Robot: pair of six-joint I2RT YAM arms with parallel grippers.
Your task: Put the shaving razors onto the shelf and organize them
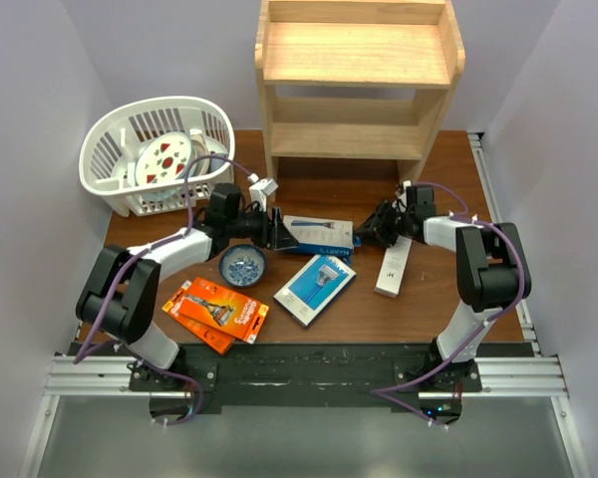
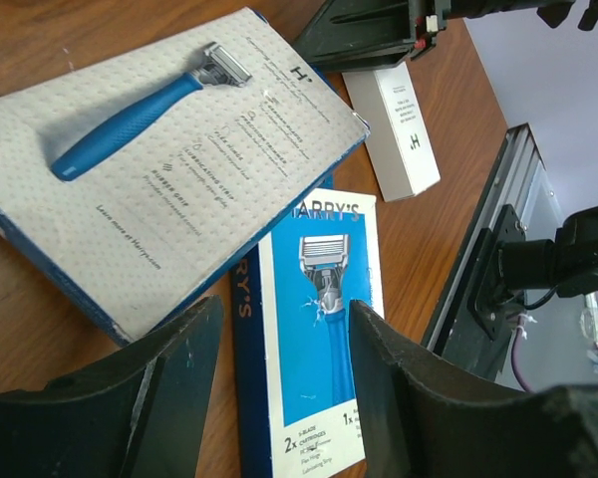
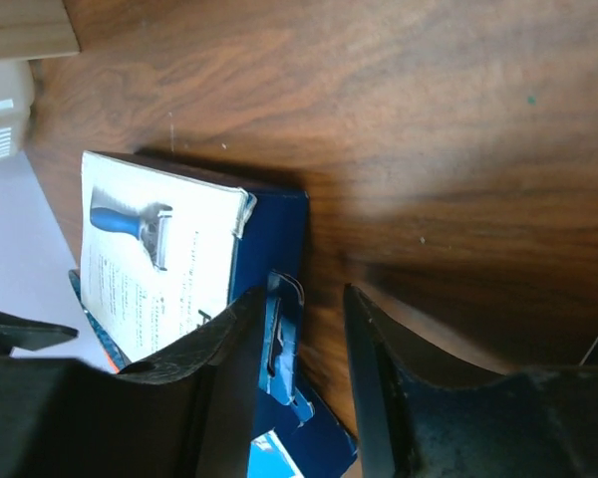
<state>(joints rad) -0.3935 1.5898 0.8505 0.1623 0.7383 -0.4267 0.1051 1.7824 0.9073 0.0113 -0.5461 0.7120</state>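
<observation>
Black right gripper (image 3: 301, 299) half-open astride razor box (image 3: 159, 269).

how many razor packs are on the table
5: two overlapping orange packs front left, a blue cartridge pack centre, a razor box behind it, a white H box right. The basket may hide more.

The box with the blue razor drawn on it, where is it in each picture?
Top external: the razor box lies near the middle of the picture.
Left wrist: it fills the upper left, with its printed face up.
Right wrist: it sits at the left, seen turned sideways.
Shared landmark: the light-blue pack right beside it. In the right wrist view only a corner of it shows at the bottom edge.
</observation>
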